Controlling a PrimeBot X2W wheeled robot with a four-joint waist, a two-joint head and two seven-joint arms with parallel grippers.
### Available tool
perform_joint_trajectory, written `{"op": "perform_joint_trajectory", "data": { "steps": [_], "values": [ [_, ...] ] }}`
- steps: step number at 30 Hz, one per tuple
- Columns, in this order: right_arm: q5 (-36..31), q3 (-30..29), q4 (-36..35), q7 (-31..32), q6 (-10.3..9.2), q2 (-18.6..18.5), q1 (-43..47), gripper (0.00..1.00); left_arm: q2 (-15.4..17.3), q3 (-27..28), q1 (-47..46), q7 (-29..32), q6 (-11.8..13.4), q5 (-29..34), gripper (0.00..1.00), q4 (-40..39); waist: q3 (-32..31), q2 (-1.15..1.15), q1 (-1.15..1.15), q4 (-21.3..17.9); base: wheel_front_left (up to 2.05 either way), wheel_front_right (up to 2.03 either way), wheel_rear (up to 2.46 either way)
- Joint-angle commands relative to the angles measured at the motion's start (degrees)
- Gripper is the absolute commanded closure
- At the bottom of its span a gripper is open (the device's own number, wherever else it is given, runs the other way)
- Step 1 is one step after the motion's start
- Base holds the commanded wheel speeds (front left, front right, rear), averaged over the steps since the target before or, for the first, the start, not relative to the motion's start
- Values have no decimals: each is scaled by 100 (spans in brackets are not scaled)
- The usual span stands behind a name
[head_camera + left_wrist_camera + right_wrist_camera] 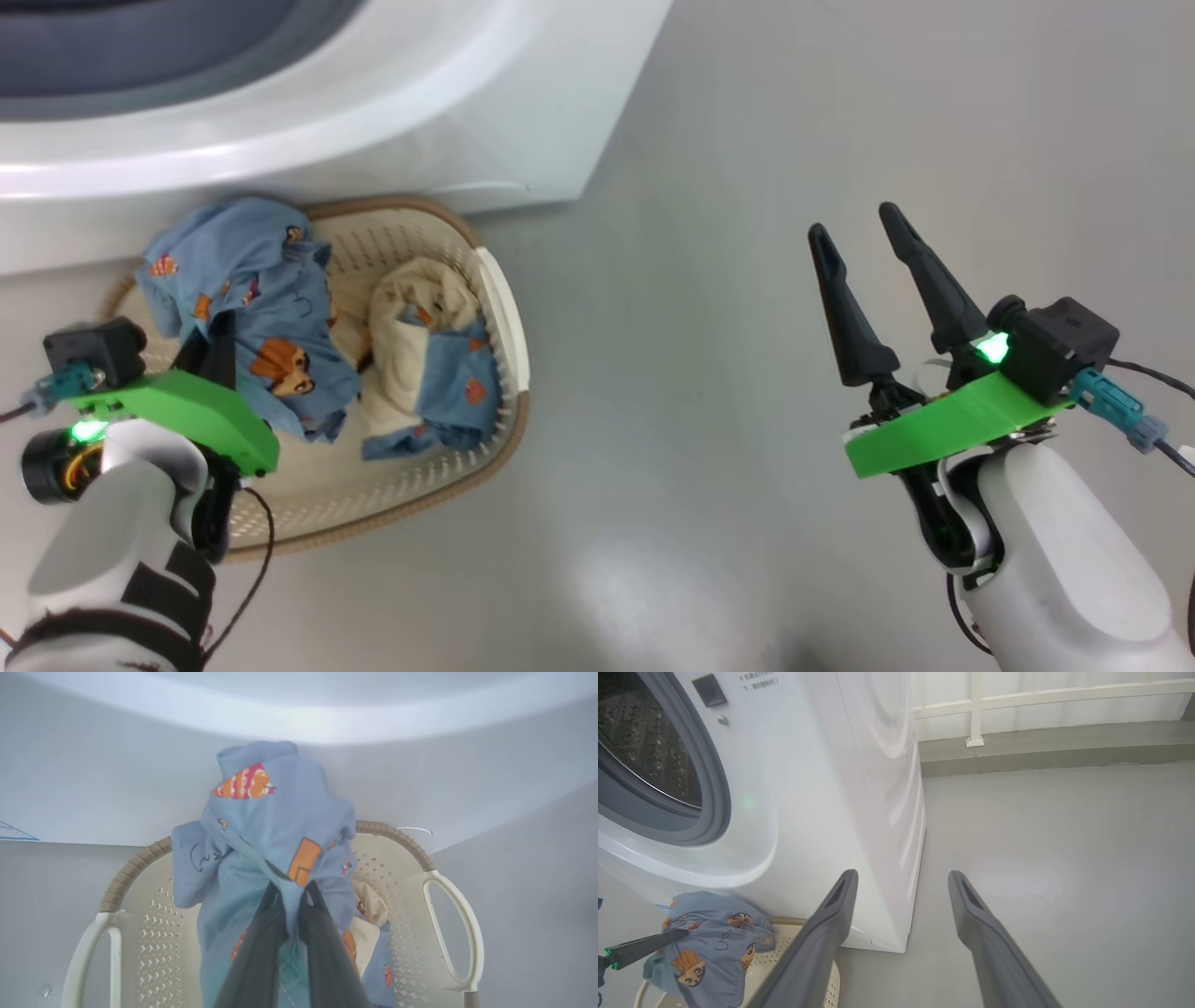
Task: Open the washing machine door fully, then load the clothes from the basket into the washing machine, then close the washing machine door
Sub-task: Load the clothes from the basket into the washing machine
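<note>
**Loading step, first garment.** The left jaws are clenched on a fold of the clothes [275, 812]. Their dark fingers [254, 956] rise from the bottom centre of the left wrist view and pinch the light-blue printed fabric, which bunches above the basket [135, 863]. The right jaws stand released and empty at the right of the head view, over the floor [728, 280], well apart from the work. The washing machine [420, 121] occupies the upper left of the head view, just behind the basket. Its drum [649, 751] shows at the upper left of the right wrist view.

To do this step well, hold the grip firm and raise the bundle until its trailing hem clears the brown rim. Then carry it over the grey seal [717, 798] and deep into the drum before you release. Cream fabric [411, 299] lies in the basket for a later pass.

The gripped garment's long axis runs from the fingers toward the top of the left wrist view, pointing at the machine front. The basket's long axis lies across that view, handle to handle.
</note>
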Motion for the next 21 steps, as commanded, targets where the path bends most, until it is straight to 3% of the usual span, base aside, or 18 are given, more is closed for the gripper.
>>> {"op": "perform_joint_trajectory", "data": {
  "steps": [1,13,21],
  "values": [
    [71,65,-79,-51,26,-99,238,0,205,288,306,-77,16,84,100,-381,-497,0,1,314,0,0,0],
    [162,-24,35,-51,26,-299,667,0,15,1422,1525,-79,119,958,100,-2107,-1307,0,1,603,0,0,0],
    [227,-93,86,-51,26,-446,1044,0,-302,2179,2425,-79,62,1661,100,-3194,-1877,0,1,755,0,0,0]
  ]
}}
